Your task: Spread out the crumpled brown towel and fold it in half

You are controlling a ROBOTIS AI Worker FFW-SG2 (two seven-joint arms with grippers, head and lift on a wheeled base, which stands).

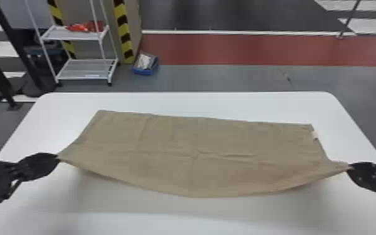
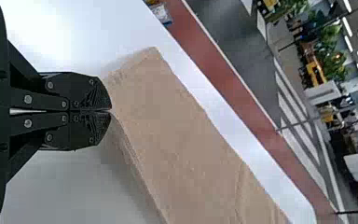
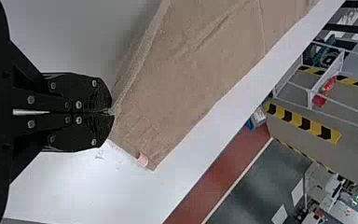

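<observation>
— Fingers pinched together on both your left gripper (image 1: 58,157) and your right gripper (image 1: 349,168)?

— Yes, your two pairs are closed, each with a corner of the brown towel (image 1: 196,140) between the tips. But look at the surface first: you have a white table (image 1: 196,103) with rounded far corners, and the towel spread broadly across it, its far edge lying near the table's far side.

— And what do you have beyond the table?

— Grey floor (image 1: 221,78) with a red band (image 1: 243,48) running across it. Over to your left stands a white wire rack (image 1: 86,70) with something red (image 1: 86,27) on its upper shelf. Beside it you have a post striped yellow and black (image 1: 122,31), and on the floor near that a blue bin (image 1: 145,72). Your left wrist view catches green plants (image 2: 331,44) farther off.

— Now back to your fingers: how much gap have you got?

— Hardly any at the tips. In its own wrist view, your left gripper (image 2: 111,111) meets at the cloth; your right gripper (image 3: 113,112) does likewise. The near edge hangs between them in a shallow curve, both held corners raised off the table. You can't tell whether its middle touches down. A small pale tag (image 1: 314,134) sits on the towel's right edge.
</observation>
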